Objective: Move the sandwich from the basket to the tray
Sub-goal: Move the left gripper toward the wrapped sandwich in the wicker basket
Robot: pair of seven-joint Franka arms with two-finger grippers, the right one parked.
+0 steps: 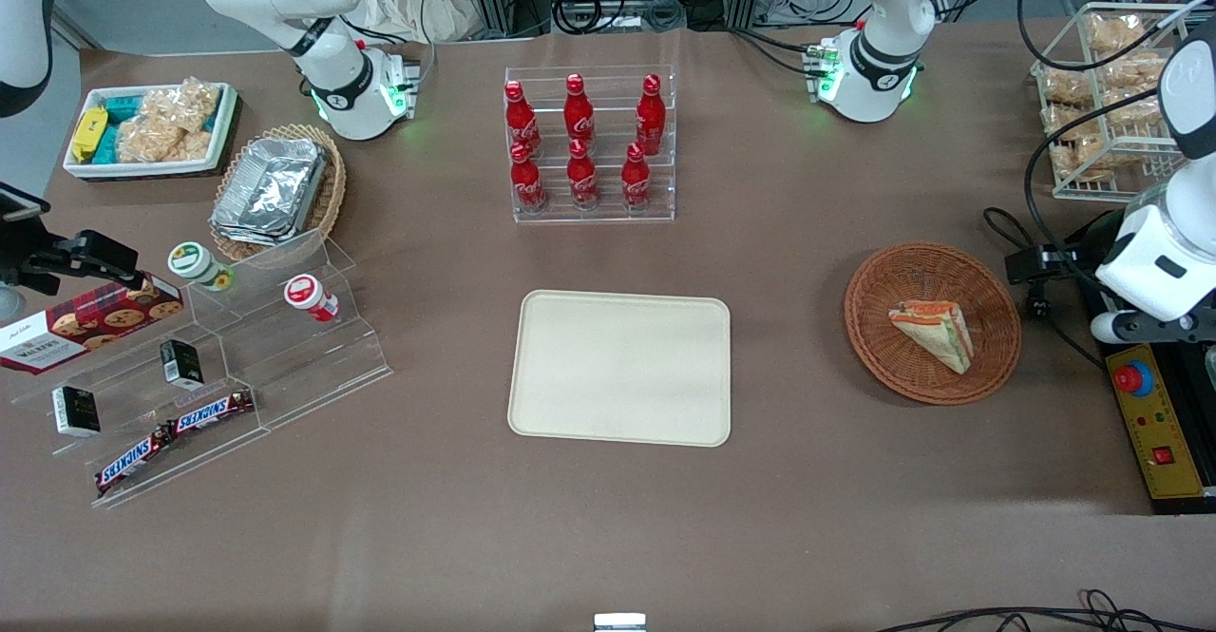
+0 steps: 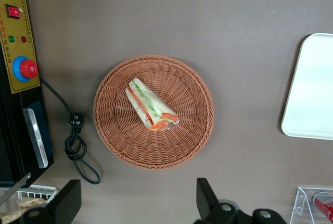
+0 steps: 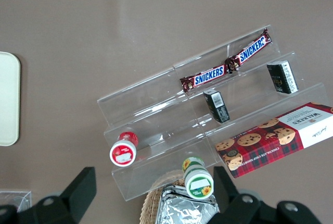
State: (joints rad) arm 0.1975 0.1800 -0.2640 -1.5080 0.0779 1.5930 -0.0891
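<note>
Claw (image 2: 138, 206) open above woven basket (image 2: 114, 140); wrapped wedge sandwich (image 2: 151, 105) inside.

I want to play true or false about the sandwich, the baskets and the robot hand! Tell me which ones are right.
1. The wrapped triangular sandwich lies in the round reddish-brown wicker basket. True.
2. The flat cream rectangular tray has a sandwich on it. False: nothing lies on it.
3. The left arm's gripper is above the basket with its jaws open. True.
4. The gripper is holding the sandwich. False: it is above it, not touching.
5. Six red cola bottles stand in a clear rack. True.
</note>
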